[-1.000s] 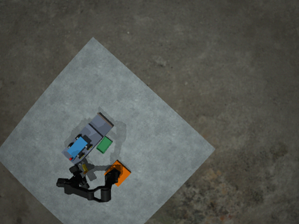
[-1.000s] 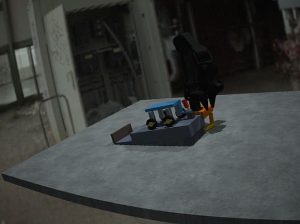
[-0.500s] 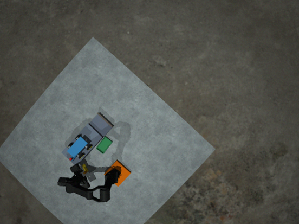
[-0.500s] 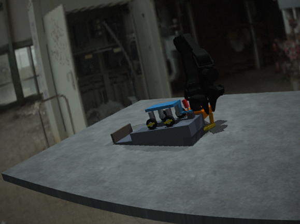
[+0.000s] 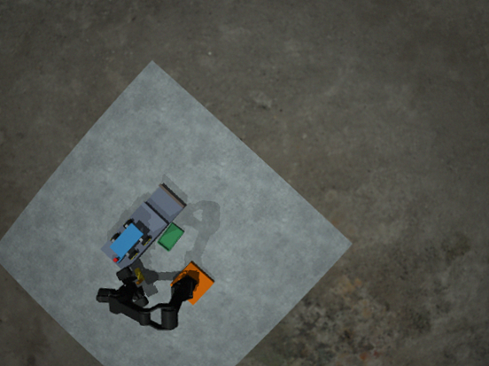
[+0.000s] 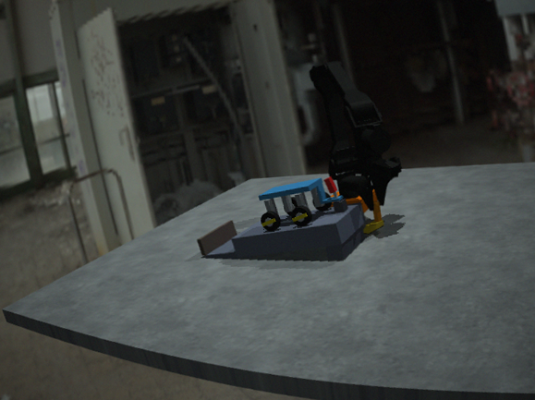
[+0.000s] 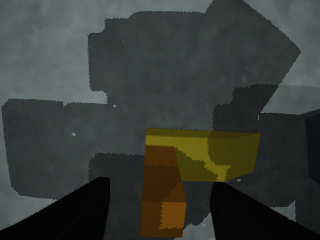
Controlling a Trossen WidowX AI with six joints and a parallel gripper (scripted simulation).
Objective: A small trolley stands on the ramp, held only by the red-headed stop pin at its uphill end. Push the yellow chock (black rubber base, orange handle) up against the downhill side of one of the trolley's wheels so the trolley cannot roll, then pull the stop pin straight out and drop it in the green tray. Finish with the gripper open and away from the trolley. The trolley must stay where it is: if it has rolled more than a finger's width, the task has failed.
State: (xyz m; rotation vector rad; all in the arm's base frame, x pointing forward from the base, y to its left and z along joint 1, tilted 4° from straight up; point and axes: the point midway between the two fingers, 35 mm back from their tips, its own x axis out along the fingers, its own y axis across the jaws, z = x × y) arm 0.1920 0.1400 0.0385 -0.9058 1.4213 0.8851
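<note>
The yellow chock stands on the table beside the ramp's uphill end. Its orange handle points up. My gripper is open and low over the chock, its fingers apart on either side of the handle, with gaps showing in the wrist view. The blue trolley stands on the grey ramp. The red-headed stop pin is in place at its uphill end. The green tray is empty, beside the ramp.
A brown end board stands across the ramp's downhill foot. The arm's base stands on an orange plate. The ramp's high end is close beside the gripper.
</note>
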